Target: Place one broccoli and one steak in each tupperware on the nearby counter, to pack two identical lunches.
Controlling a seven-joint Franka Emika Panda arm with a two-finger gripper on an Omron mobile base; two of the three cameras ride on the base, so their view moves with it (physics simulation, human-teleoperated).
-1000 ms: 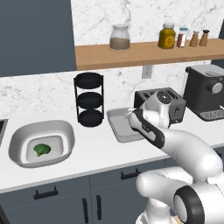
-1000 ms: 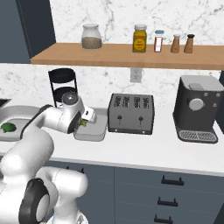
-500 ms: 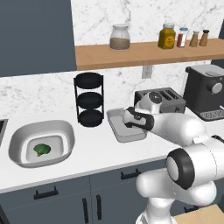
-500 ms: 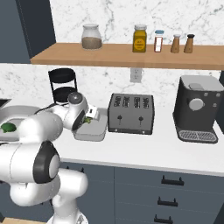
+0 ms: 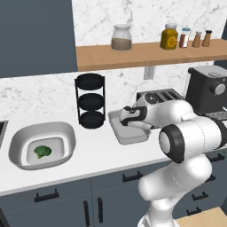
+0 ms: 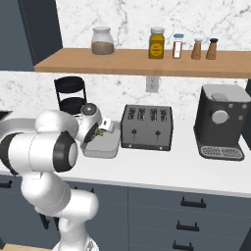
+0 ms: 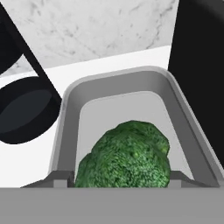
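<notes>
Left base view: the hand (image 5: 129, 116) hangs over the smaller rectangular tupperware (image 5: 127, 134) on the desk (image 5: 102, 150); one broccoli (image 5: 42, 151) already sits in the oval tupperware (image 5: 42, 144).

Right base view: green peeks at the fingers.

Hand view: the hand grips a second broccoli (image 7: 127, 158) low above this tray, likely for release.

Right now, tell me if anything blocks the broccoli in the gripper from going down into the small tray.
Nothing visible does. The broccoli hangs directly over the small tray, whose floor beneath it is bare. The black rack stands off to the side.
</notes>
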